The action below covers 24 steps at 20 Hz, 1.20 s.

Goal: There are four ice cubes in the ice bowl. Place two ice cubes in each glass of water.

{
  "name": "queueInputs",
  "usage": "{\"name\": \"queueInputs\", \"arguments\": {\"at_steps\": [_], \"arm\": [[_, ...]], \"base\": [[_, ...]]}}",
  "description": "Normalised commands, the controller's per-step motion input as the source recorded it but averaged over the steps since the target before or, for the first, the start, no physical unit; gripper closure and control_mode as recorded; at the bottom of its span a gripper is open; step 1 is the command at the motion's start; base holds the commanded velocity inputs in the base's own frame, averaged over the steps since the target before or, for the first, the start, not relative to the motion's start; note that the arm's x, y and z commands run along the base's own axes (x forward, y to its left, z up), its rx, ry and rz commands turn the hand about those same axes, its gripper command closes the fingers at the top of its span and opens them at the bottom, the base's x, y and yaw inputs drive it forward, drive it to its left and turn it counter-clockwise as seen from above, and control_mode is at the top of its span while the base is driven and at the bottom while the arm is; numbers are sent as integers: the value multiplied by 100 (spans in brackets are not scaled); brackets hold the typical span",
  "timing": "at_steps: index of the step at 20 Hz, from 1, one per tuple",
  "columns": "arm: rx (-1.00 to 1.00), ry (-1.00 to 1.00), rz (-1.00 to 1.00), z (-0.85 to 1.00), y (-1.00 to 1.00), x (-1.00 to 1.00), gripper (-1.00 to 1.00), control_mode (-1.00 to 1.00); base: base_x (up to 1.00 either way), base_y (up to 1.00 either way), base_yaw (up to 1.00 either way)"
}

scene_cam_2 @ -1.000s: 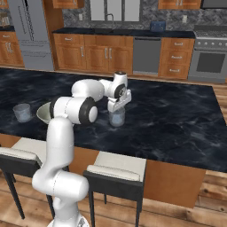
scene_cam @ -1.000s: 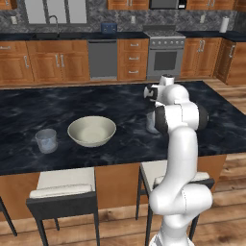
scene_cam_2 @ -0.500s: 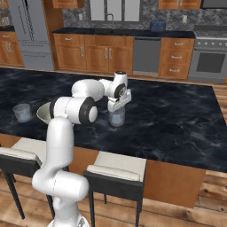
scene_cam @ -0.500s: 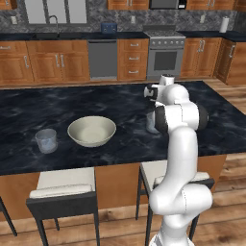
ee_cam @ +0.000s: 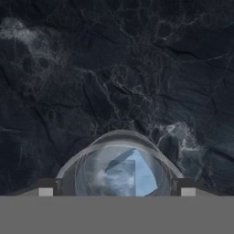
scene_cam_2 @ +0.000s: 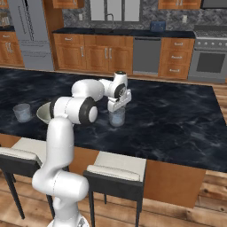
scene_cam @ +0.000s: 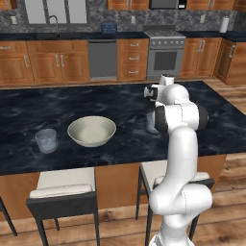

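ice cubes (ee_cam: pixel 130 176) show to you as pale blue shapes inside the glass (ee_cam: pixel 119 164) directly under the hand; you cannot count them for sure. that glass (scene_cam_2: pixel 117 117) stands on the black marble counter (scene_cam_2: pixel 177 115), about midway along it and nearer its front edge than its back. your gripper (scene_cam_2: pixel 119 104) hangs just above the rim, jaws spread wide, gripping nothing, with one dark fingertip on either side of the glass in the hand view. the cream ice bowl (scene_cam: pixel 92 130) sits toward the counter's left end, and the second glass (scene_cam: pixel 46 140) stands beyond it, nearer the left edge.
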Motion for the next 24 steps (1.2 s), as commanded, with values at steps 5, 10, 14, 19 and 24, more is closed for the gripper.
{"name": "queueInputs", "arguments": {"at_steps": [5, 10, 14, 19, 24], "arm": [[3, -1, 0, 31, 0, -3, -100, -100], [5, -4, 0, 61, 0, -29, -100, -100], [0, -8, 0, 12, 0, -52, -100, -100], [0, -26, 13, 0, 2, -82, -100, -100], [0, -38, 27, 2, 17, -95, -100, -100]], "base": [[0, 0, 0], [0, 0, 0], [0, 0, 0], [0, 0, 0], [0, 0, 0]]}}
